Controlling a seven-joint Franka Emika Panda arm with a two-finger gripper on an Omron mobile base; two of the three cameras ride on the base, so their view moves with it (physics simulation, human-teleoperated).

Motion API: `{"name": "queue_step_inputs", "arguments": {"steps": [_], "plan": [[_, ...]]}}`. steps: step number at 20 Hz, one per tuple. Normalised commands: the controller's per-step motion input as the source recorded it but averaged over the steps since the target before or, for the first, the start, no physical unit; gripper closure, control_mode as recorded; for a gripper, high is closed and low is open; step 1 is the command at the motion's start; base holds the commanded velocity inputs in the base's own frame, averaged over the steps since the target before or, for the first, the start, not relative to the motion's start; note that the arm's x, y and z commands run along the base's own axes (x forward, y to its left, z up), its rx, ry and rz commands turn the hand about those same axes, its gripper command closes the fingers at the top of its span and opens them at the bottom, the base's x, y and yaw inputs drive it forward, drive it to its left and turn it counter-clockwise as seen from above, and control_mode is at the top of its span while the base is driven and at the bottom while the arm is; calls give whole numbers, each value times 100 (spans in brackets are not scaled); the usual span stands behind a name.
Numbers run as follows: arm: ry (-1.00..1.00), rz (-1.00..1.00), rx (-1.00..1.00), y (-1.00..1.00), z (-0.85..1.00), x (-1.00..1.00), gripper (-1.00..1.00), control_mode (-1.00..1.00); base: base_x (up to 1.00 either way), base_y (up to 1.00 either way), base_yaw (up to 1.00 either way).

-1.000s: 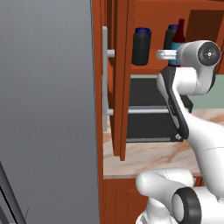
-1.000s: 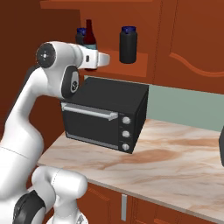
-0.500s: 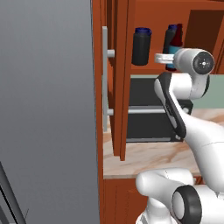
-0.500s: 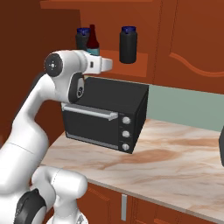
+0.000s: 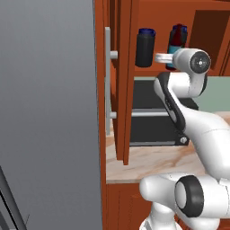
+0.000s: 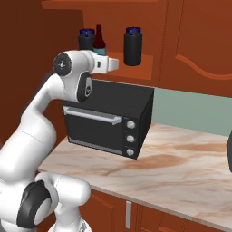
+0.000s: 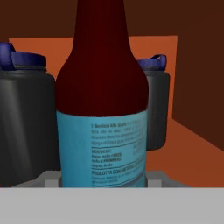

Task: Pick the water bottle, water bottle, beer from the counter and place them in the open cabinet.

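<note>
Reaching into the open cabinet (image 6: 149, 63), the arm now extends further toward the shelf than a second ago. The beer (image 7: 103, 113) stands upright between the gripper's (image 7: 103, 177) fingers, which are clamped on its labelled body. One water bottle (image 6: 132, 46) stands on the shelf right of the beer, the other water bottle (image 6: 86, 40) just left. Below sits the oven (image 6: 113, 120).

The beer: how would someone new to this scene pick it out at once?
Look above the black oven into the open cabinet, on its shelf. The beer stands among two water bottles. It is slimmer, with a dark red-brown neck and a teal-blue label; they are stout and black with blue lids.
</note>
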Motion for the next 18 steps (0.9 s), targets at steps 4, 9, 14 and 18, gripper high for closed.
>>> {"name": "queue_step_inputs", "arguments": {"steps": [4, 9, 14, 18], "plan": [[0, 0, 0, 0, 0, 28, 100, -100, 0, 0, 0], [0, 0, 0, -4, 0, 26, 100, -100, 0, 0, 0], [0, 0, 0, -8, -1, 27, 100, -100, 0, 0, 0], [0, 0, 0, -8, -6, 26, 100, -100, 0, 0, 0]]}}
